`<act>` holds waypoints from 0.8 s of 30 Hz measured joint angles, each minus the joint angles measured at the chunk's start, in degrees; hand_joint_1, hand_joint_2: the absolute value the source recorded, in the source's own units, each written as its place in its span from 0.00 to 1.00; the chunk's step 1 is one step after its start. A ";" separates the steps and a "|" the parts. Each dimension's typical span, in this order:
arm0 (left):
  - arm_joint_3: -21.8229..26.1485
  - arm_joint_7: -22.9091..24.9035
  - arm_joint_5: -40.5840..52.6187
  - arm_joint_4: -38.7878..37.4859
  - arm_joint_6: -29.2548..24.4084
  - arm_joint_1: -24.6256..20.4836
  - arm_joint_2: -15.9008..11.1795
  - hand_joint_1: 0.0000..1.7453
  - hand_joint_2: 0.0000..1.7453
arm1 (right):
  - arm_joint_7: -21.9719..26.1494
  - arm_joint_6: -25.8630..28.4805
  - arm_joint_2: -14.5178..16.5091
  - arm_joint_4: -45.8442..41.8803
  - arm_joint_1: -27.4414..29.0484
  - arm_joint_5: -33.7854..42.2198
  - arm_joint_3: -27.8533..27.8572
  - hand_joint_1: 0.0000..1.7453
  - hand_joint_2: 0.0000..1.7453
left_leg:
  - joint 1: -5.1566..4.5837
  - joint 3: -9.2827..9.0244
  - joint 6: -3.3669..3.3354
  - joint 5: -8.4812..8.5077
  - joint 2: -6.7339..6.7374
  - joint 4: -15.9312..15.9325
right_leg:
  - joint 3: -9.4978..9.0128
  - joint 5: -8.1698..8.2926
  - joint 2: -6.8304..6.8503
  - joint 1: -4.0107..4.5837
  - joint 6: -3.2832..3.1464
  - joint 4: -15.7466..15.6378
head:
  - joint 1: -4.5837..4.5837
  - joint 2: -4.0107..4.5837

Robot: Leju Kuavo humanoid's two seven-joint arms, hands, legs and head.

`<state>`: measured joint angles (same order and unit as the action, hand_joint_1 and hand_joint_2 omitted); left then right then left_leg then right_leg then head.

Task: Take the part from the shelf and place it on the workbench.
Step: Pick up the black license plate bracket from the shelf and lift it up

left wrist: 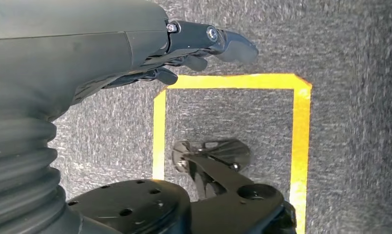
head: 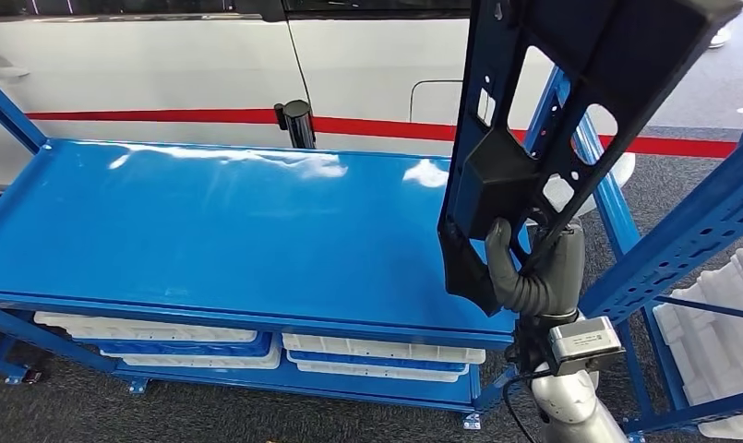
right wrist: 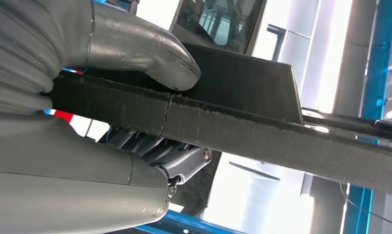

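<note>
Above the right end of the blue workbench [head: 210, 231], the right hand [head: 524, 272] holds the part [head: 570, 101], a long dark blue-black frame with several cut-out openings and a solid block near its lower end. The part stands almost upright, leaning a little, and its upper end goes out of the head view at the top. Its lower end is near the front right corner of the bench top, but I cannot tell if it touches the surface or hangs just over it. The grey thumb [head: 498, 254] is pressed on the side of the part facing the camera. In the right wrist view the same hand [right wrist: 86, 146] grips an edge of the part [right wrist: 262, 122]: the thumb [right wrist: 155, 53] lies on one side and the darker fingers [right wrist: 179, 163] are curled against the other side, so the grasp is firm.

The left hand [left wrist: 135, 53] hangs over a grey carpet floor [left wrist: 349, 122]. Its dark fingers [left wrist: 218, 41] are spread loosely and hold nothing. On the floor there is a rectangle of yellow tape [left wrist: 301, 146].

Under the bench top, a lower shelf carries white trays [head: 146, 329] and blue trays [head: 377, 360] in stacks. Beside the right arm stands a blue shelf frame [head: 690, 231] with white moulded inserts [head: 718, 323] on it. Behind the workbench is a white vehicle body [head: 210, 65] with a red stripe [head: 164, 116] along it, and a short black post [head: 297, 122] stands just behind the bench's far edge.
</note>
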<state>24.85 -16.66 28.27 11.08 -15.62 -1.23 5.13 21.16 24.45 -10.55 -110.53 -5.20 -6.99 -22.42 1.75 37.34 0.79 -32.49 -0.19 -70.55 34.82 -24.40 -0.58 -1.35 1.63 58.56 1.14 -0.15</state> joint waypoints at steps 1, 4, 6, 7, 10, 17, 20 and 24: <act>-0.03 0.01 0.22 0.00 0.05 -0.01 0.02 0.00 1.00 | 0.00 0.07 -0.04 -0.03 0.16 0.00 0.05 1.00 1.00 | -0.29 -1.79 -0.63 2.08 -0.01 3.92 | -0.06 0.00 -0.04 0.13 0.01 0.00 | -0.01 0.00; -0.09 0.03 0.56 0.00 0.11 -0.09 0.20 0.00 1.00 | 0.03 0.21 -0.29 -0.11 0.53 -0.01 0.20 1.00 1.00 | -1.14 -4.92 -1.27 4.84 0.13 11.05 | 0.07 0.10 -0.05 0.65 0.24 0.15 | -0.08 0.00; -0.16 0.04 0.58 0.00 0.11 -0.09 0.40 0.00 1.00 | 0.06 0.23 -0.48 -0.11 0.69 -0.02 0.28 1.00 1.00 | -1.46 -4.76 -1.33 5.19 0.16 11.42 | 0.22 0.35 0.02 0.59 0.73 0.04 | -0.07 0.00; -0.25 0.05 0.58 0.00 0.11 -0.07 0.49 0.00 1.00 | 0.07 0.24 -0.55 -0.13 0.78 -0.02 0.34 1.00 1.00 | -1.46 -4.73 -1.57 5.53 0.16 11.67 | 0.47 0.21 0.07 0.53 0.96 0.25 | -0.07 0.00; -0.58 0.06 0.62 0.00 0.14 -0.11 0.65 0.00 1.00 | 0.13 0.29 -0.88 -0.20 0.98 -0.02 0.50 1.00 1.00 | -1.21 -4.38 -2.46 6.53 0.24 12.25 | 3.55 -3.39 0.18 0.53 0.74 6.57 | -0.17 0.00; -1.66 0.33 2.56 -0.07 1.10 0.02 1.09 0.00 1.00 | -0.24 1.34 -1.63 -0.93 3.53 -0.05 1.74 1.00 1.00 | -1.45 -3.22 -2.32 7.55 0.07 12.18 | -0.05 -3.47 0.39 0.54 2.21 4.16 | -0.16 0.00; -2.32 -0.75 3.07 -0.06 1.20 -0.02 1.21 0.00 1.00 | -0.63 1.68 -1.90 -1.91 4.33 -0.28 2.57 1.00 1.00 | -1.84 -3.01 -1.45 7.90 0.03 12.14 | -2.76 -2.02 0.45 0.84 1.12 -0.79 | -0.03 0.00; -2.44 -2.96 2.12 -0.04 0.81 -0.08 1.00 0.00 1.00 | -1.34 1.33 -1.59 -2.12 3.27 -0.24 2.96 1.00 1.00 | -1.52 -1.84 -0.15 5.96 0.01 9.65 | -2.36 -0.87 0.49 0.12 -0.56 -1.16 | 0.09 0.00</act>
<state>22.40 -19.62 30.39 11.04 -14.80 -1.32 6.13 19.81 25.78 -12.14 -112.65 -1.93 -7.24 -19.46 0.23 35.49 0.64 -26.53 -0.18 -60.90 32.46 -25.27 -0.10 -1.22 1.06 57.40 1.22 -0.15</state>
